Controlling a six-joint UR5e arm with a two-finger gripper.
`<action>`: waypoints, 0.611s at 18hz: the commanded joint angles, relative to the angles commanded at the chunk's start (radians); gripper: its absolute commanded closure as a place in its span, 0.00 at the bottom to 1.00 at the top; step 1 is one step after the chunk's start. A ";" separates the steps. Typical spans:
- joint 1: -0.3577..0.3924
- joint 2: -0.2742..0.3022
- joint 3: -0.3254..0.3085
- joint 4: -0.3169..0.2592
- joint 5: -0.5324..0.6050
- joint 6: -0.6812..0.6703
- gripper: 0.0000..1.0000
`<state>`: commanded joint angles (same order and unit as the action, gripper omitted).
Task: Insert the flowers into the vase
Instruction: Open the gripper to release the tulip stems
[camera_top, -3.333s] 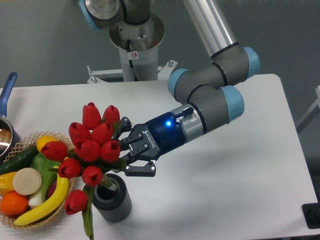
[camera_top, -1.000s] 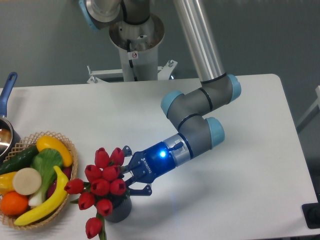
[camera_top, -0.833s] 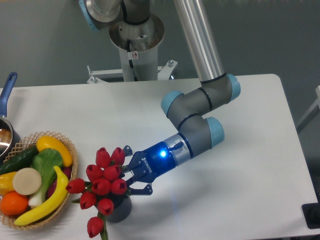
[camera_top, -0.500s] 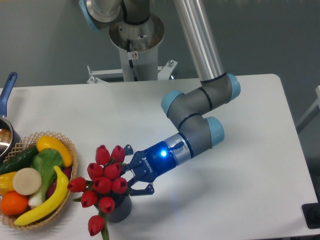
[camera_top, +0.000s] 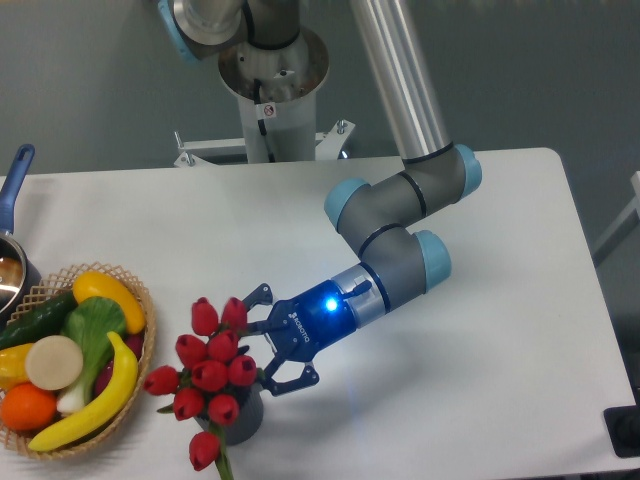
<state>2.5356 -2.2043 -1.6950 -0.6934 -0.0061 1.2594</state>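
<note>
a white table fills most of the frame, with a grey wall behind it at the top. in the lower left part stand the flowers: a bunch of red tulip buds, close together, with green stems and leaves under them. one bud hangs lower than the others, near the bottom edge. the bunch sits over the vase, a small dark grey cylinder, and covers nearly all of it; only its lower right wall shows. the stems go down into its mouth.

the gripper is just right of the buds, at the end of the arm that comes from the top centre. its fingers are spread wide, one above and one below, and they hold nothing; the buds are just beside them.

at the left edge is a wicker basket with fruit, and a pot with a blue handle above it.
</note>
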 joint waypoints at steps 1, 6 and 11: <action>0.003 0.005 -0.005 0.000 0.000 0.000 0.18; 0.031 0.061 -0.052 0.000 0.059 0.000 0.00; 0.074 0.144 -0.089 -0.002 0.199 -0.006 0.00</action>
<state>2.6092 -2.0604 -1.7839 -0.6949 0.1930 1.2533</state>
